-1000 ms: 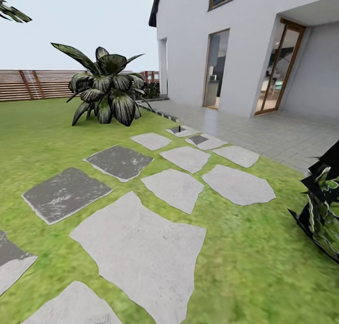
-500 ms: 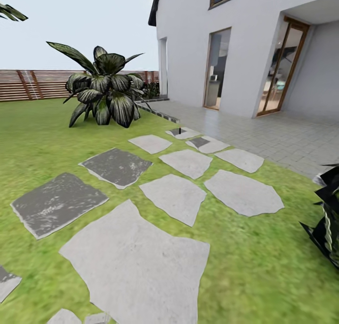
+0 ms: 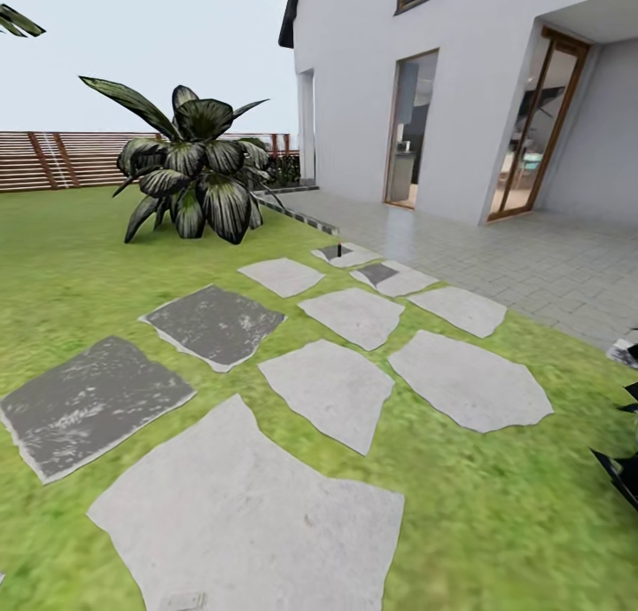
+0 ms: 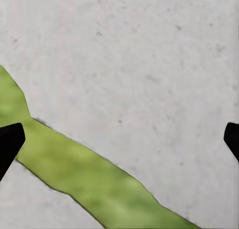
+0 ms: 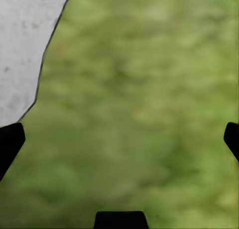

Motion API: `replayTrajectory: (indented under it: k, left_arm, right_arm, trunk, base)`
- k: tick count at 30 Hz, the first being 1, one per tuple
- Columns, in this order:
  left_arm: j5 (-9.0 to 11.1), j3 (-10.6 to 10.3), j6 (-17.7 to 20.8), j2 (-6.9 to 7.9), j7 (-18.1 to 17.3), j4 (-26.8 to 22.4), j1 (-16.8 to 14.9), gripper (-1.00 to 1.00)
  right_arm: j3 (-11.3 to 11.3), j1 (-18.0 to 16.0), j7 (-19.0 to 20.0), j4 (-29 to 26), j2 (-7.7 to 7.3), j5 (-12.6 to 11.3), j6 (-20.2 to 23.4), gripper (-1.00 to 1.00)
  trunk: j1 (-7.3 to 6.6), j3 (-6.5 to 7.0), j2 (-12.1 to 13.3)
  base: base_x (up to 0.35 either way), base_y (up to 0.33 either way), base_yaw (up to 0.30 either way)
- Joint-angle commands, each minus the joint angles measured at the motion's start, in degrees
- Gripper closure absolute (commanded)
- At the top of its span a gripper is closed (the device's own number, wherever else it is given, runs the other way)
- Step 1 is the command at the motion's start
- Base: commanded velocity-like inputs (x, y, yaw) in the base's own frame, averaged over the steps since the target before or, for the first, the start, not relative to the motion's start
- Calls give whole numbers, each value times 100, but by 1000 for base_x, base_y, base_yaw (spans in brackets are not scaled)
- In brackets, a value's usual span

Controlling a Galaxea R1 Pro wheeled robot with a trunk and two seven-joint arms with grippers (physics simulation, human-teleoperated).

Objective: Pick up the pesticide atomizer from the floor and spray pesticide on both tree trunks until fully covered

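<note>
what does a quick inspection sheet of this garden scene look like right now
surface: mottled green lawn with pale and dark grey stepping stones.
job's things: small dark upright object on a far stone, too small to identify.
clutter: broad-leaved dark green plant; dark jagged leaves at the right edge.
grippers: left gripper open over stone; right gripper open over grass.
cables: nothing seen.
surroundings: white house, grey paved patio, brown slatted wooden fence.
</note>
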Motion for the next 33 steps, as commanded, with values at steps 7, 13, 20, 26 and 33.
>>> replayTrajectory:
  k: [7, 13, 20, 26, 33]
  left_arm:
    - [0, -1, 0, 0, 0, 0, -1, -100]
    - [0, -1, 0, 0, 0, 0, -2, -100]
    - [0, -2, 0, 0, 0, 0, -2, -100]
    - [0, -1, 0, 0, 0, 0, -3, -100]
    - [0, -1, 0, 0, 0, 0, -1, -100]
  right_arm:
    - [0, 0, -1, 0, 0, 0, 0, -100]
    - [0, 0, -2, 0, 0, 0, 0, -100]
    - [0, 0, -3, 0, 0, 5, 0, -100]
    - [0, 0, -3, 0, 0, 8, 0, -100]
    - [0, -1, -3, 4, 0, 9, 0, -100]
  trunk:
    - [0, 0, 0]
    - [0, 0, 0]
    - [0, 0, 0]
    - [0, 0, 0]
    - [0, 0, 0]
  base:
    - [338, 0, 0]
    - [338, 0, 0]
    - [338, 0, 0]
    - [338, 0, 0]
    - [338, 0, 0]
